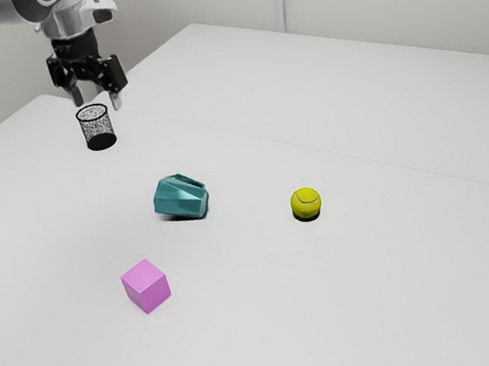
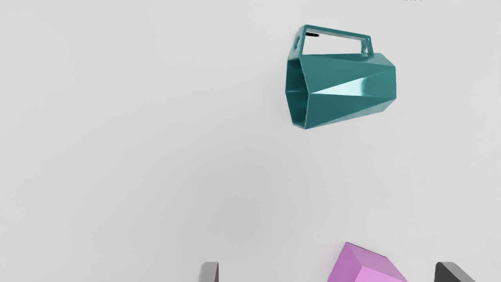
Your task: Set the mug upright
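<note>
Your gripper [image 1: 96, 100] hangs raised above the table [image 1: 343, 327], its two fingertips spread wide, with a broad gap between them. The mug [image 2: 348, 78], a teal, faceted one, lies on its side on the table, well apart from the hand; in the exterior view you find it lower than the hand and toward the exterior view's right. In the wrist view you look partly into its open mouth [image 2: 297, 96], and its handle [image 2: 337, 30] is on the side facing away from the pink block [image 1: 146, 286]. That block sits on the table, and in the wrist view you see part of it in the gap between the fingertips, nearer to them than the mug is. In the exterior view, a black mesh cup [image 1: 97, 129] appears just below the fingertips; you cannot tell from this how close they really are to it. Farther from the hand than the mug, toward the exterior view's right, you have a yellow tennis ball [image 1: 306, 202] on the table.
</note>
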You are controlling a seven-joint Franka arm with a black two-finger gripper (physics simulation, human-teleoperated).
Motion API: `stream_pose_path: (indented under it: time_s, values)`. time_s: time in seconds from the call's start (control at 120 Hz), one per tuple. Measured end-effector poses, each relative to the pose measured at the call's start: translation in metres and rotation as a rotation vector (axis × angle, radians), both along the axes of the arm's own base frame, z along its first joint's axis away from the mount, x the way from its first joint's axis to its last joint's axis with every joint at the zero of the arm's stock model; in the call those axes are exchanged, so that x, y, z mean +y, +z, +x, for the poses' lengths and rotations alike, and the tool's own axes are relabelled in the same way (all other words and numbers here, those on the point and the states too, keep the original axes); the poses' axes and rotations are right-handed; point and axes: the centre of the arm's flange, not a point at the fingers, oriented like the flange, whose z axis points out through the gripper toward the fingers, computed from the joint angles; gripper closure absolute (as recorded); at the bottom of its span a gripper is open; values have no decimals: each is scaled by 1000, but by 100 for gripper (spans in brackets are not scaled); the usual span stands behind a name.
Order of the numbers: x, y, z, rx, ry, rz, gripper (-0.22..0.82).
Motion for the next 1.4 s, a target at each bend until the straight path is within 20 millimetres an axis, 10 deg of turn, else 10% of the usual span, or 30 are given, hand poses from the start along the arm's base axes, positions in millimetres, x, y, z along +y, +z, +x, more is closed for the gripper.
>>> stream_pose_path:
  time_s: [0.158, 0.575, 0.867, 1.4]
  values:
    - [50, -59, 11, 55, 133, -198, 0]
    - [73, -198, 41, 154, 251, -549, 0]
    - [70, -253, 60, 147, 265, -669, 0]
    - [49, -295, 82, 72, 280, -781, 0]
